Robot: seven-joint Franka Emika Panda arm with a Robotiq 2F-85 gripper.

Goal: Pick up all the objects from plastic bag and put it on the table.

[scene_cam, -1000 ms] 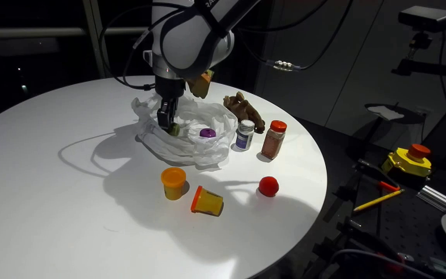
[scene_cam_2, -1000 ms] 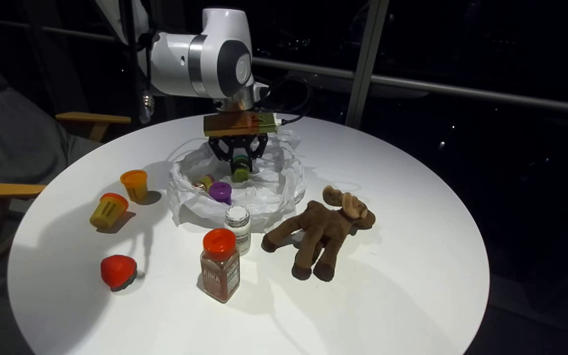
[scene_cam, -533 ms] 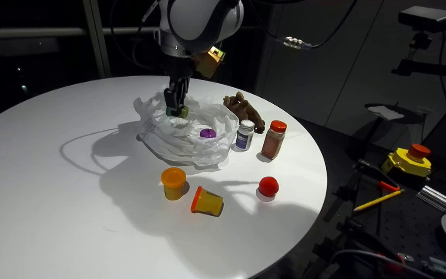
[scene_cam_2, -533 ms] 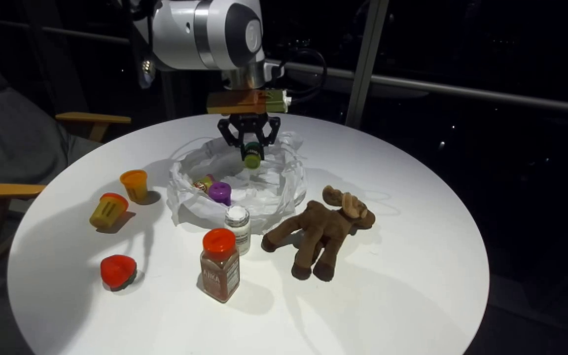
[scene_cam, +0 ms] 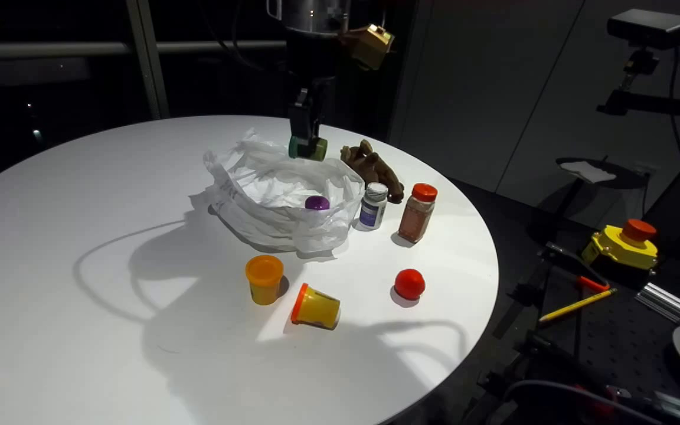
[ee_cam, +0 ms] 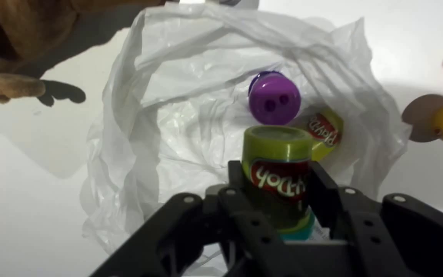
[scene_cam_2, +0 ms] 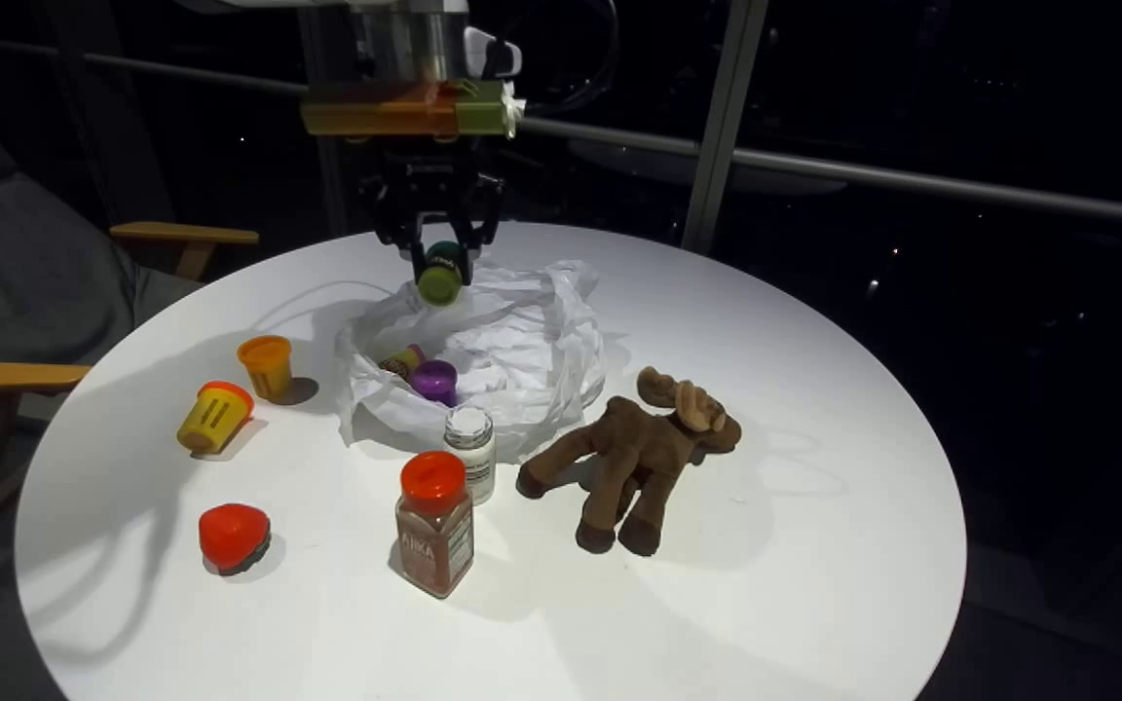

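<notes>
My pincer (scene_cam_2: 443, 275) is partly closed, gripping the green tub (ee_cam: 278, 173), long axis nearly level; I should clear the bag (scene_cam: 272, 227) below

In the wrist view, the green tub (ee_cam: 277, 148) reads "y-Doh"; the yellow tub (ee_cam: 328, 129), "Play-Do"; in an exterior view, the near red-capped bottle (scene_cam_2: 434, 540) seems to read "AJIKA"

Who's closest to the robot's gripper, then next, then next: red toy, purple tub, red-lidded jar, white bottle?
In both exterior views:
1. Purple tub: inside the plastic bag, lower than the gripper.
2. White bottle: on the table, just outside the bag.
3. Red-lidded jar: past the bottle.
4. Red toy: farthest, toward the table's edge.
</notes>
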